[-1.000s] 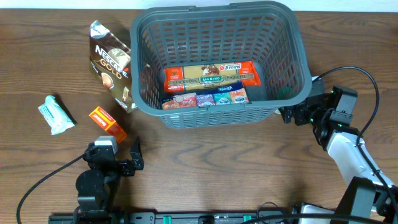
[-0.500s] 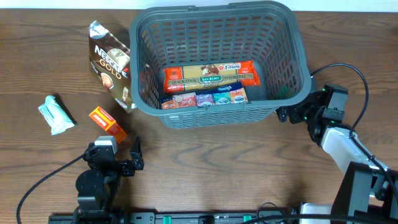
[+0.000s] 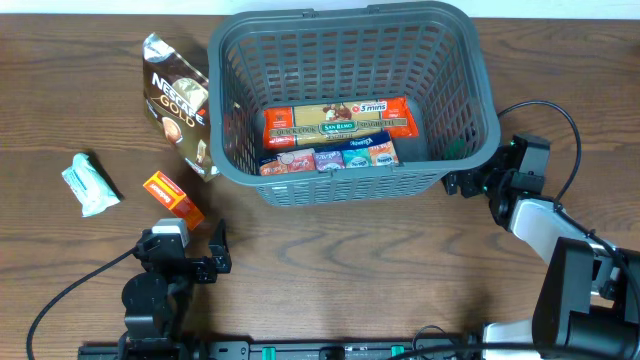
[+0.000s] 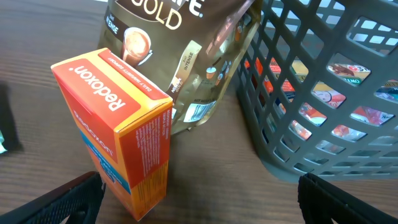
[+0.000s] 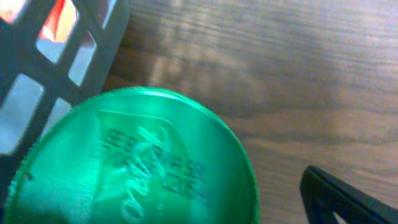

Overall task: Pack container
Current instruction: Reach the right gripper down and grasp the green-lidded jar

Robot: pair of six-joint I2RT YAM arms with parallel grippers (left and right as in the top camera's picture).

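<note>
Dark grey slotted plastic container (image 3: 350,187) sits ahead and to the right of your left gripper (image 4: 200,182). Its long axis runs left to right across the brown wooden table (image 3: 350,260).

Starting at the far left, a pale mint green wrapped packet (image 3: 90,184) lies ahead and well to the left of that gripper. The gripper's fingers are spread wide and hold nothing. An orange cardboard Redoxon box (image 4: 118,124) sits just ahead of it. Beyond the box, a brown Nescafe Gold foil pouch (image 3: 180,105) lies right against the container's left wall.

Inside the container are a red spaghetti packet (image 3: 340,122) and a row of small cartons (image 3: 330,159).

Your right gripper (image 3: 468,184) is at the container's right front corner, with a round green lid (image 5: 137,162) filling its camera view. Whether it is clamped on anything cannot be told. Judging by position, your left arm is nearer the loose items.
</note>
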